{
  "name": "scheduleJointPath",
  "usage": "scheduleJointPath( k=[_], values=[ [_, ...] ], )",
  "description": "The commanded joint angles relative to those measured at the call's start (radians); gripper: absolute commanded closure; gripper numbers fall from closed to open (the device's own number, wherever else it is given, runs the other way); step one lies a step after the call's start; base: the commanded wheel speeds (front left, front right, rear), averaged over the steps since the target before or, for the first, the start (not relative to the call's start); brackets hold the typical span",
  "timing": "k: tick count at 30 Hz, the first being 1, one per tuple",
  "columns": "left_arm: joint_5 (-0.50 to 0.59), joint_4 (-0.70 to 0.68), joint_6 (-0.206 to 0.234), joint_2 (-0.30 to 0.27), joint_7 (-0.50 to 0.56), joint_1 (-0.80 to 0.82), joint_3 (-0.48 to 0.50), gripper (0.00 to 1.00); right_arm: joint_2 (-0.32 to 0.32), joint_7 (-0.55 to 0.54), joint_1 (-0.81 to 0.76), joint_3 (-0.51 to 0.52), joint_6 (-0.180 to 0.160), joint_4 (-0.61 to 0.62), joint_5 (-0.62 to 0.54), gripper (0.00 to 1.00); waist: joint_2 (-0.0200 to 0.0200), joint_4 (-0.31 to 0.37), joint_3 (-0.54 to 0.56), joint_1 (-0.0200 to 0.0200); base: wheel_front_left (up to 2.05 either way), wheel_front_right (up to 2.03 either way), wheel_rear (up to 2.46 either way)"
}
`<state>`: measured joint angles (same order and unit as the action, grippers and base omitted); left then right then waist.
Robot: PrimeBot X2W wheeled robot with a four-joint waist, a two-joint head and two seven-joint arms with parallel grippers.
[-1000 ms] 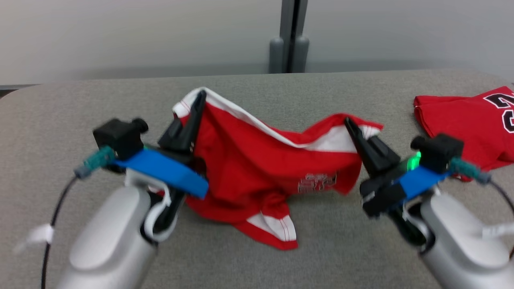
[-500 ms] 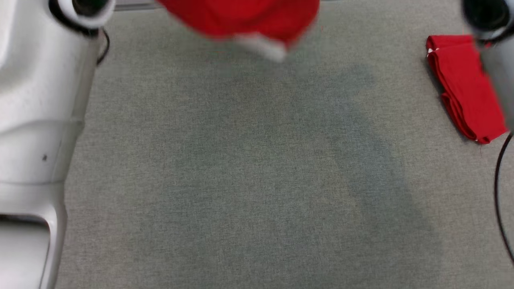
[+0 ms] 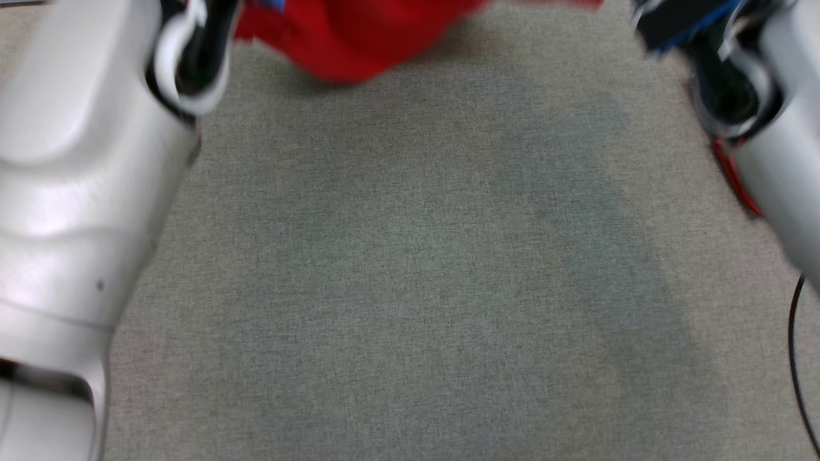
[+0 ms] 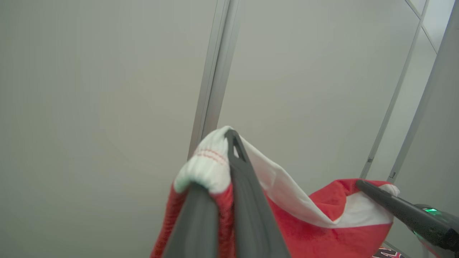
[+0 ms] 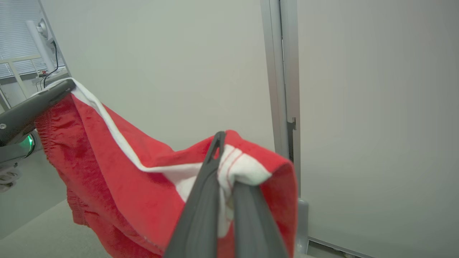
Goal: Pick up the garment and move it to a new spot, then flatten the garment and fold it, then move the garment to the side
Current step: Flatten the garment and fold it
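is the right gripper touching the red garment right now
Touching. The right wrist view shows the right gripper shut on the white-trimmed edge of the red garment, with the fabric pinched in its grip.

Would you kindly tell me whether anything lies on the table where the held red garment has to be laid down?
Nothing visible does: the grey table below the hanging garment is bare across its middle. A sliver of another red cloth lies far right, beside the right forearm.
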<state>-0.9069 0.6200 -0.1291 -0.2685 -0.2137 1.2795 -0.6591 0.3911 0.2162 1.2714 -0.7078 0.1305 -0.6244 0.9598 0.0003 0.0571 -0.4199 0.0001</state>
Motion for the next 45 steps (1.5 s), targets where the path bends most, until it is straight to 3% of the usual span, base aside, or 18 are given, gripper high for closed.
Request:
scheduleJointPath(
  k=[1, 9, 17, 27, 34, 45],
  values=[
    [-0.013, 0.001, -0.002, -0.008, -0.017, -0.049, -0.010, 1.00, 0.006, 0.014, -0.043, -0.022, 0.001, 0.008, 0.012, 1.00, -0.0003, 0.000, 0.000, -0.0001, 0.00, 0.00, 0.00],
    [-0.007, -0.068, -0.002, -0.006, -0.052, -0.372, -0.015, 1.00, 0.024, 0.049, -0.297, -0.095, 0.001, 0.066, 0.054, 1.00, -0.0003, -0.017, 0.045, -0.0001, 0.00, 0.00, 0.00],
    [0.085, -0.228, -0.002, -0.003, -0.052, -0.692, 0.046, 1.00, 0.069, 0.049, -0.601, -0.061, 0.001, 0.215, 0.044, 1.00, -0.0003, -0.036, 0.140, -0.0001, 0.00, 0.00, 0.00],
    [0.145, -0.366, -0.002, -0.034, -0.052, -1.035, 0.038, 1.00, 0.123, 0.050, -0.947, -0.014, 0.001, 0.357, 0.015, 1.00, -0.0003, -0.043, 0.251, -0.0001, 0.00, 0.00, 0.00],
    [0.166, -0.419, 0.003, -0.039, -0.052, -1.165, 0.026, 1.00, 0.137, 0.049, -1.112, 0.053, 0.001, 0.419, 0.000, 1.00, -0.0003, -0.067, 0.295, -0.0001, 0.00, 0.00, 0.00],
    [0.182, -0.471, 0.007, -0.051, -0.046, -1.280, -0.046, 1.00, 0.097, 0.049, -1.398, 0.172, 0.001, 0.554, -0.054, 1.00, -0.0003, -0.106, 0.340, -0.0001, 0.00, 0.00, 0.00]
  ],
)
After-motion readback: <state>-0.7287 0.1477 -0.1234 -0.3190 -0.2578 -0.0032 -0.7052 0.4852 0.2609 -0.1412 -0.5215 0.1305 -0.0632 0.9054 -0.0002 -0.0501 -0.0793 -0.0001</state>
